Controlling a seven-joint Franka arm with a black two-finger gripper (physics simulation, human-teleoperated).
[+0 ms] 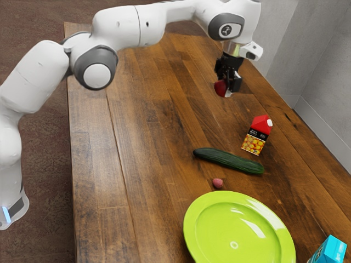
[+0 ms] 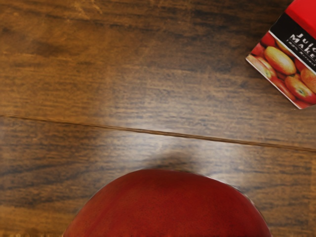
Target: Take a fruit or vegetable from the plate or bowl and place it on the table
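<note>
Red round fruit (image 1: 220,88), apple-like, is gripped between the two fingers (image 1: 237,84) of the black gripper (image 1: 228,82); spacing is set by its width, neither wide nor closed up. It is held well apart from the green plate (image 1: 234,245), on the plate's far side, past cucumber (image 1: 228,160) and juice carton (image 1: 256,135). Small pink item (image 1: 218,183) is seen just beside the plate's rim.

Key relation: bare wood of the table (image 1: 142,137) lies directly under the fruit, and a soft shadow is cast there in the wrist view. Contact with the wood cannot be told, but a small gap is judged likely. No long axis is made out, so no turn seems needed. Task is judged nearly done: straight lowering, then release, is called for. If let go too high, the fruit could be rolled off toward the carton.
</note>
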